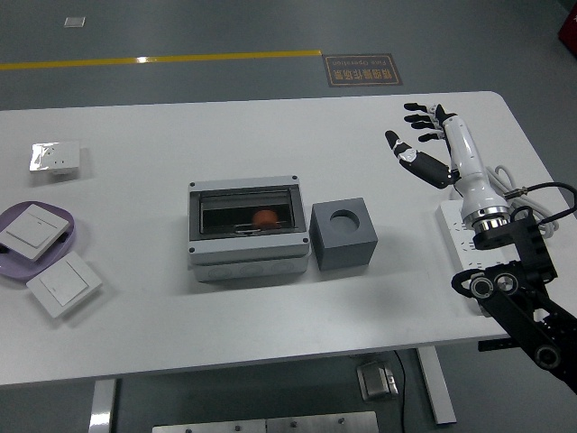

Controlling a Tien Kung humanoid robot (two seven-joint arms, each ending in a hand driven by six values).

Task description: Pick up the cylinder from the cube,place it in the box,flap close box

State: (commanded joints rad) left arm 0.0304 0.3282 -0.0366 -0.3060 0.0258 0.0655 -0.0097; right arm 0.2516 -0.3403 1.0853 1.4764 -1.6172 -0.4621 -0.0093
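Note:
A grey box (pixel 249 229) stands mid-table with its dark see-through flap down. An orange-red cylinder (pixel 264 217) shows through the flap, lying inside. Just right of the box sits a dark grey cube (pixel 343 234) whose round top hole holds nothing. My right hand (pixel 420 137) hovers over the table's far right, well away from the cube, fingers spread and holding nothing. The left hand is out of view.
A white power strip (pixel 460 236) and white cable (pixel 530 203) lie under my right forearm. At the left are a purple plate (pixel 70 225) with a white switch, another switch (pixel 63 285) beside it, and a small silver-and-white item (pixel 54 158) further back.

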